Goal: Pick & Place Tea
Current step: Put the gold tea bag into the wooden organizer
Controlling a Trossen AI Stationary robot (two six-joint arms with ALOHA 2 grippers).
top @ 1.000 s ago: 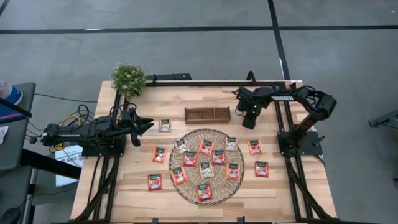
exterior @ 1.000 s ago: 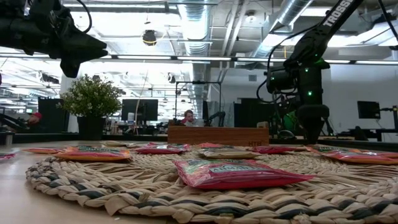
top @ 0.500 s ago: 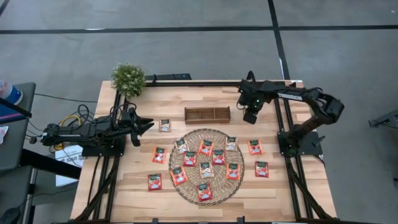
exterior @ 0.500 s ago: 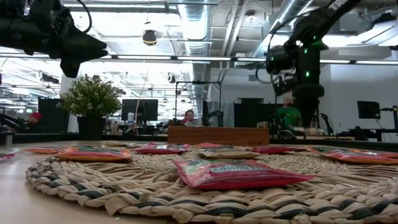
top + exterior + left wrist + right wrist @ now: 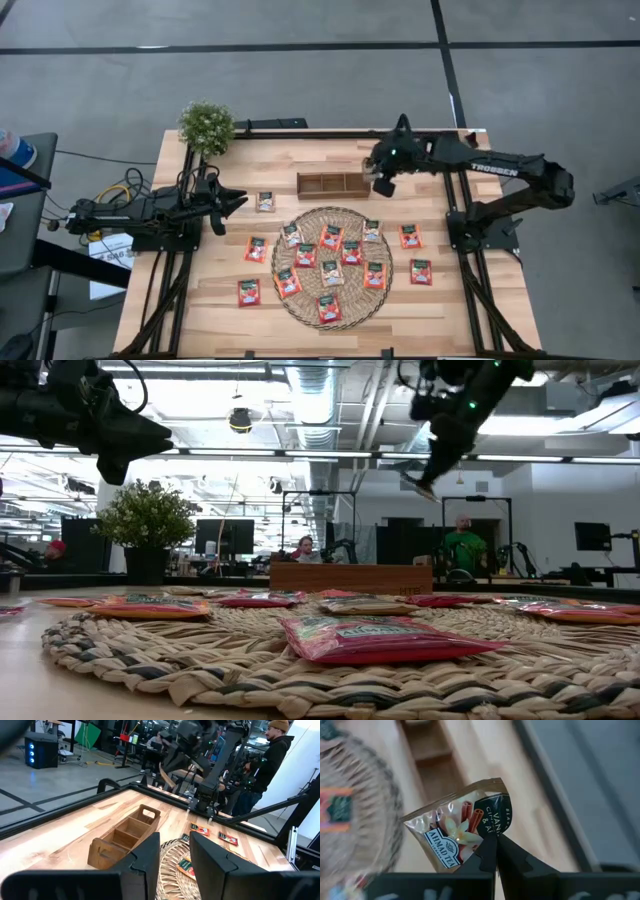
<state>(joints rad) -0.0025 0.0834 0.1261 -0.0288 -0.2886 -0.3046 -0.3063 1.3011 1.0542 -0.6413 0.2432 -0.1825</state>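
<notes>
Right pincer [image 5: 380,180] – raised above the surface at the right end of the wooden tray [image 5: 333,185], fingers pressed together on the corner of one pale beige tea sachet [image 5: 462,830]; the sachet hangs clear of the surface, tilted, with cinnamon sticks and a white flower in its print.

Left pincer [image 5: 238,201] – held off the surface well to the left of the tray, fingers [image 5: 150,857] slightly apart with nothing between them.

Wooden tray – three compartments, lying lengthwise on the surface just behind the round woven mat [image 5: 332,266]; its contents cannot be made out from above.

Tea sachets on the mat [image 5: 331,237] – about nine, mostly red-orange with a green-and-white centre, spread flat and mostly apart.

Tea sachets off the mat – one pale one [image 5: 265,202] left of the tray, near the left pincer; two red-orange ones [image 5: 256,249] on the surface left of the mat; two more [image 5: 410,236] on the surface right of it.

Potted plant [image 5: 206,127] – at the surface's far corner, well left of the tray.
</notes>
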